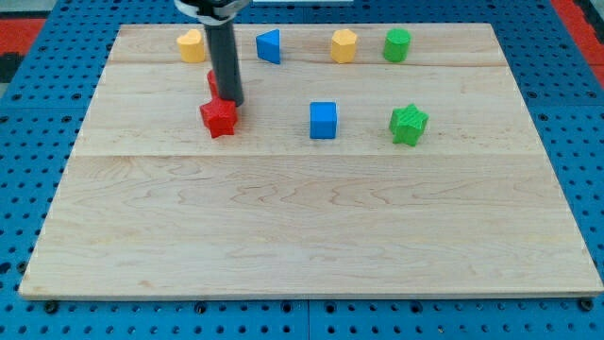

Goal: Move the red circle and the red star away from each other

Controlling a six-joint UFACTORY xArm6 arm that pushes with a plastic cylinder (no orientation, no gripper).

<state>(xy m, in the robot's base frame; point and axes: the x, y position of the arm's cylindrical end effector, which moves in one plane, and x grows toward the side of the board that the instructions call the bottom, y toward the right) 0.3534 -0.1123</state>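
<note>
The red star (218, 118) lies on the wooden board (302, 217) at the view's upper left. The red circle (213, 83) sits just above it and is mostly hidden behind my rod; only its left edge shows. My tip (232, 101) is down between the two red blocks, at the star's upper right corner and right against the circle's lower right side. The two red blocks are very close together.
Along the top edge stand a yellow block (192, 45), a blue triangle-like block (270, 45), a yellow hexagon block (343, 45) and a green round block (397, 44). A blue cube (324, 120) and a green star (409, 124) lie in the middle row.
</note>
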